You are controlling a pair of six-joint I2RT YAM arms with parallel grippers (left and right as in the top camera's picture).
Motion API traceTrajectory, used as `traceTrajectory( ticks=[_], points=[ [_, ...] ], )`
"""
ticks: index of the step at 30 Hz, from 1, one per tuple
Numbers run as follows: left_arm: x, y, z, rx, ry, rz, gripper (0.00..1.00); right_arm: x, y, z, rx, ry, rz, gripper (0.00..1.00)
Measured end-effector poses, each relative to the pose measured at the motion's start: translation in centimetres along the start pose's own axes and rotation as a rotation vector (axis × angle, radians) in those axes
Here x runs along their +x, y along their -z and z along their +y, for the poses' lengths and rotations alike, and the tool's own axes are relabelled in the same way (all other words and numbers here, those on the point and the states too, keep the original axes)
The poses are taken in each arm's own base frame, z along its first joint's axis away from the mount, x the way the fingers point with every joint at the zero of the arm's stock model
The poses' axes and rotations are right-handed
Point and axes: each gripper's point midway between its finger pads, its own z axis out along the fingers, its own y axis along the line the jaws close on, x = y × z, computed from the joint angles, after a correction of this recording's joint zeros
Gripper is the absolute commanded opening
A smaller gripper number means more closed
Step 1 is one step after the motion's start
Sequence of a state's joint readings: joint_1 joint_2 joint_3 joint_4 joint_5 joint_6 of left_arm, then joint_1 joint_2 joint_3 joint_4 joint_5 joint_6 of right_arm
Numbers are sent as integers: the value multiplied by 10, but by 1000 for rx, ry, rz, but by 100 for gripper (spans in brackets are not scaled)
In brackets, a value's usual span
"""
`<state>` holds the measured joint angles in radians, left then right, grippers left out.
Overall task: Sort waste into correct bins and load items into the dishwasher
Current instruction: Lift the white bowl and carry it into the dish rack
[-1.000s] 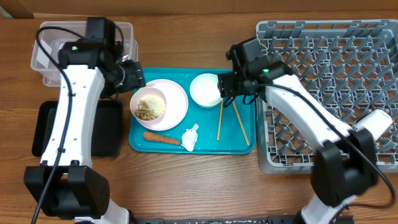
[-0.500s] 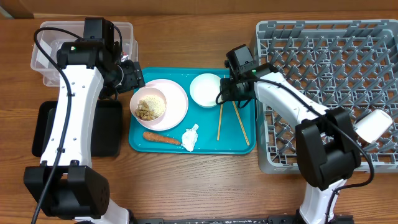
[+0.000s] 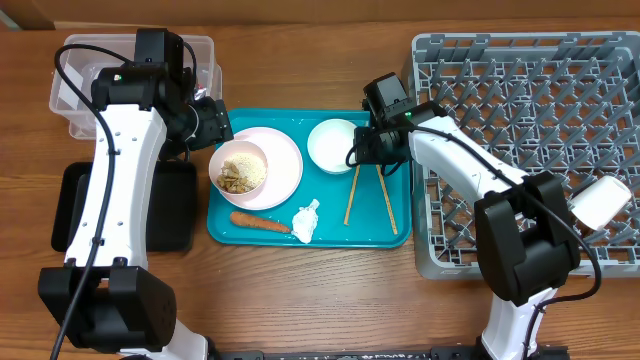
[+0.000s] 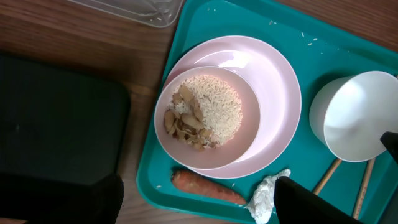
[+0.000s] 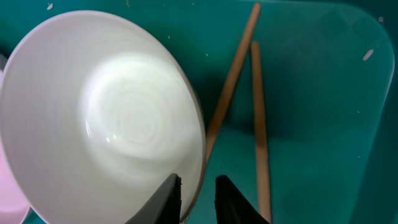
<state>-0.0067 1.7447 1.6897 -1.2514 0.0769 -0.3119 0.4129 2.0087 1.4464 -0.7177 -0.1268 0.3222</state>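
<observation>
The smooth, round white bowl (image 5: 118, 118) sits on the teal plastic tray (image 5: 323, 93), beside two thin wooden chopsticks (image 5: 233, 74). The right gripper (image 5: 198, 186) pinches its rim, jaws narrower than a second ago, and the chopsticks have shifted slightly. The left gripper (image 3: 218, 122) hangs spread wide over the pink plate (image 4: 273, 81).

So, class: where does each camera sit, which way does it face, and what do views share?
Overhead: above the table, facing down; left arm, right arm show.
Left wrist: over the plate, facing down; left end effector at bottom corners.
Right wrist: close over white bowl; right end effector astride its rim.
Shared: white bowl, chopsticks in all three.
</observation>
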Motion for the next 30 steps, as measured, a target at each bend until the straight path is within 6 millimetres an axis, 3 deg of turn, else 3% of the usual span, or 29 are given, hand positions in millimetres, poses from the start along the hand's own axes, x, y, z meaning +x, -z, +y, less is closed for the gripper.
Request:
traceTrajectory(
  ticks=[8, 19, 22, 24, 26, 27, 30],
  points=[
    [1, 0, 0, -1, 0, 3, 79, -1, 0, 0, -2, -23, -5, 4],
    [1, 0, 0, -2, 0, 5, 80, 3, 0, -1, 2, -27, 12, 4],
    [1, 0, 0, -2, 0, 5, 80, 0, 9, 2, 3, -10, 15, 4],
    [1, 0, 0, -2, 0, 5, 80, -11, 30, 5, 17, 12, -21, 4],
    [1, 0, 0, -2, 0, 5, 80, -33, 72, 8, 45, 36, -130, 4],
    [1, 0, 0, -1, 0, 4, 80, -51, 112, 10, 67, 55, -244, 4],
    [0, 0, 0, 0, 0, 0, 80, -72, 180, 0, 144, 75, -428, 4]
  ],
)
